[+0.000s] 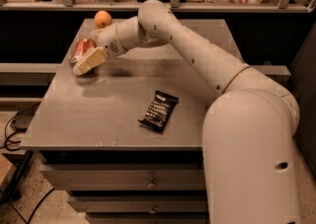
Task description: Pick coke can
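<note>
The coke can (81, 51), red with a silver end, is tilted on its side at the table's far left, between the cream fingers (90, 61) of my gripper (85, 56). The gripper is open around the can. The can rests on the grey table top (98, 114), with a shadow beneath it. My arm reaches in from the right across the back of the table.
A round orange fruit (102, 18) sits at the table's back left, just behind the gripper. A flat black snack wrapper (158, 111) lies near the middle front. A shelf rail with packaged goods runs behind the table. Drawers are below the front edge.
</note>
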`<move>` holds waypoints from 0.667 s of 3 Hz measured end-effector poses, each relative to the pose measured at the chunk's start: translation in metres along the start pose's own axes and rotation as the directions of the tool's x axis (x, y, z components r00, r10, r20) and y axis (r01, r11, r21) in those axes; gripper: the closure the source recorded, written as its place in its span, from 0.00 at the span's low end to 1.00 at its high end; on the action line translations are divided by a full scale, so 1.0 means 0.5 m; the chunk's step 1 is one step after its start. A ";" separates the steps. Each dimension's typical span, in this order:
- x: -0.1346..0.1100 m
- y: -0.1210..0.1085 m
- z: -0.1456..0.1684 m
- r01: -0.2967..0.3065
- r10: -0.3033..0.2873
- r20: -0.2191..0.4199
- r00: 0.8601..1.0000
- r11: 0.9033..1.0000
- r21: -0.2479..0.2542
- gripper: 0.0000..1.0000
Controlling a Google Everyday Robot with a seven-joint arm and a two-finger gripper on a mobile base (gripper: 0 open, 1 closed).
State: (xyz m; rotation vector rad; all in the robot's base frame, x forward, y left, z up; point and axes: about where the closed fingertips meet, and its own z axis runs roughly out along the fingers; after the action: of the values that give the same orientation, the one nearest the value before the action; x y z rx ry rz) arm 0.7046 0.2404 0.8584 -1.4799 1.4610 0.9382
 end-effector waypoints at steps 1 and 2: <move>0.010 0.004 0.007 -0.011 0.011 -0.001 1.000 1.000 -0.012 0.18; 0.010 0.005 -0.002 -0.011 0.011 0.001 1.000 1.000 -0.005 0.41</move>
State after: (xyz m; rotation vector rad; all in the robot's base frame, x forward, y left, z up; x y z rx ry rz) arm 0.7024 0.2379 0.8538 -1.4759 1.4686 0.9501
